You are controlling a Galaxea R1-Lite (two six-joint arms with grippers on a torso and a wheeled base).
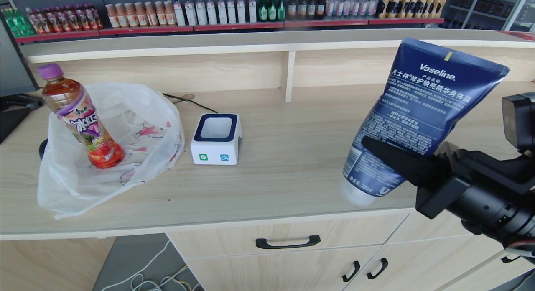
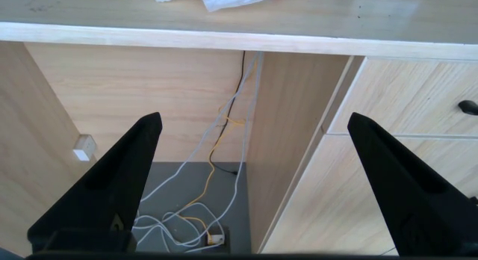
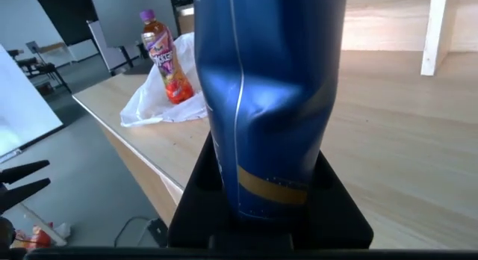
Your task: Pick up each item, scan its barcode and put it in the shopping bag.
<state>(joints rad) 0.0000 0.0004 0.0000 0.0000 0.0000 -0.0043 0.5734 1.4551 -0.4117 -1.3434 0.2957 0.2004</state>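
Over on the robot's left, the left gripper (image 2: 254, 193) hangs low in front of the counter (image 1: 292, 178), below its front edge. Its two black fingers (image 2: 112, 193) are spread wide with nothing between them, and they face the open recess under the worktop where loose cables (image 2: 202, 215) trail down to the floor. On the counter's left end lies the white shopping bag (image 1: 142, 128), crumpled with its mouth open. A tea bottle (image 1: 79, 115) with a purple cap stands inside that mouth, leaning so the cap tips toward the left. Just beside the bag, apart from it, sits the scanner (image 1: 216, 138), a small white box with a dark blue frame round its top window, and a thin black cord (image 1: 184, 99) runs off behind it. Well apart to the right, the blue tube (image 1: 418, 115) is up off the counter. It is tilted, with its flat crimped end high toward the right and its pale cap low, close over the front edge. The right gripper (image 1: 376, 157) is clamped on the tube's lower part, with one black finger (image 1: 393, 157) lying across the printed face. From the wrist, the tube (image 3: 269, 88) rises straight out of the gripper (image 3: 269, 193). Below the counter are drawers (image 1: 288, 242) with black handles, and a shelf (image 1: 267, 8) of bottles lines the back wall.
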